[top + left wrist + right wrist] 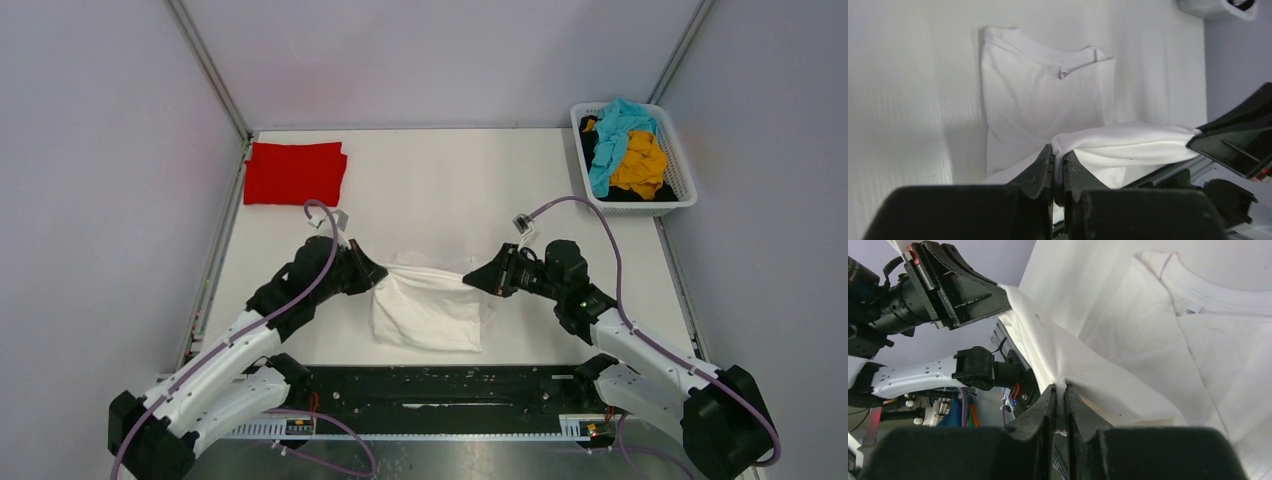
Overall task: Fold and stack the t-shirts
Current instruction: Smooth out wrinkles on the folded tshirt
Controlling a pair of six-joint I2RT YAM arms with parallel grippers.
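Observation:
The white t-shirt [428, 312] lies partly folded at the table's near middle, collar end flat on the table [1043, 85]. My left gripper [377, 273] is shut on the shirt's left corner, and my right gripper [472, 280] is shut on its right corner. Between them the lifted hem [1128, 142] hangs stretched above the table. The pinched cloth shows at the jaws in the right wrist view [1060, 390]. A folded red t-shirt [294, 172] lies at the far left. Teal [612, 140], mustard-yellow [640, 165] and black [625, 194] shirts lie in the basket.
The white lattice basket [683, 170] stands at the far right corner. A black rail [440, 390] runs along the near edge between the arm bases. Grey walls enclose the table on three sides.

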